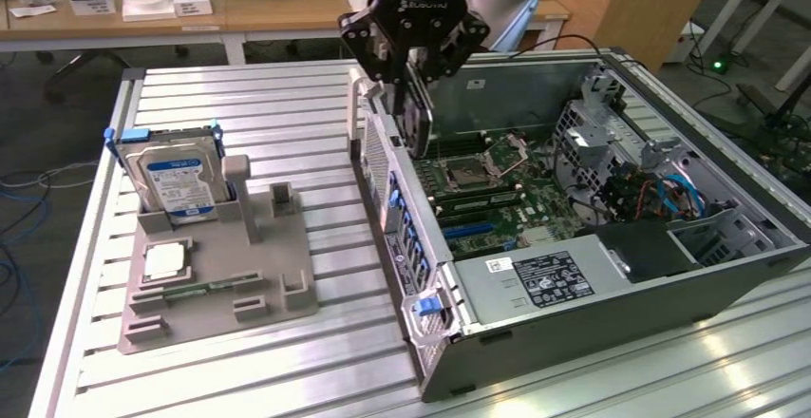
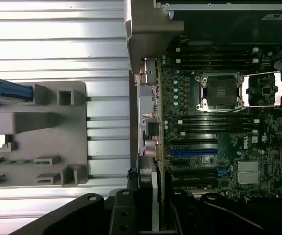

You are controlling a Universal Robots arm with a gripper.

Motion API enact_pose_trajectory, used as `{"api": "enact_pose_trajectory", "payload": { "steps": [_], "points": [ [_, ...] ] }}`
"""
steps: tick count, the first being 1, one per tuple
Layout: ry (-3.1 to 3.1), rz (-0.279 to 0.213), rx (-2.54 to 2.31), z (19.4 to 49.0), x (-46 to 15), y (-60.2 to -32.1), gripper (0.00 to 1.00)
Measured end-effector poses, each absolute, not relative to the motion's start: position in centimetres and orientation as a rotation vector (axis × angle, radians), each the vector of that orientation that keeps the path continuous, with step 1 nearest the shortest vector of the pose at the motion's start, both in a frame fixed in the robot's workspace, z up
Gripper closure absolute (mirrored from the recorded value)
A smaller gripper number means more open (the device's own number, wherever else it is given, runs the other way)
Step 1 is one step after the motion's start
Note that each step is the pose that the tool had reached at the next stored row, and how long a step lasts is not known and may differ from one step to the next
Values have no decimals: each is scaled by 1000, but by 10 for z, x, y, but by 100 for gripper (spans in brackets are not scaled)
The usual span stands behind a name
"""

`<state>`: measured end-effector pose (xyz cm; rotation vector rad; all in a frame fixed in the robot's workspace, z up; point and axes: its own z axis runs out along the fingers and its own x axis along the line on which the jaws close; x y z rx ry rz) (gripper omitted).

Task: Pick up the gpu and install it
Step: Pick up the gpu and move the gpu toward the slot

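Observation:
My gripper (image 1: 413,74) hangs over the open computer case (image 1: 609,271), close to its rear wall, and is shut on the gpu (image 1: 420,125). The gpu is a thin dark card held on edge, its lower end still high above the motherboard (image 1: 507,204). In the wrist view the card (image 2: 155,191) appears edge-on between my black fingers (image 2: 123,210), lined up beside the rear port panel. The blue expansion slot (image 2: 194,152) and the black slots beside it lie close to the card. The open CPU socket (image 2: 219,90) lies farther along the board.
A grey parts fixture (image 1: 285,256) lies on the ribbed aluminium table (image 1: 292,104) at the exterior view's left. It holds a silver hard drive (image 1: 178,176) standing upright and a small square chip (image 1: 165,261). Drive cages and cables (image 1: 659,190) crowd the case's far side.

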<state>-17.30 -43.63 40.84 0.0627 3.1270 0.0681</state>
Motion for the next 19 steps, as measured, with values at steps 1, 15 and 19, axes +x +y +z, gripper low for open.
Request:
{"api": "enact_pose_trajectory", "payload": {
  "steps": [1,15,19],
  "points": [
    [3127,68,63,408,-170,-436,72],
    [3127,68,63,408,-129,-436,72],
    [3127,68,63,408,-116,-436,72]
  ]
}}
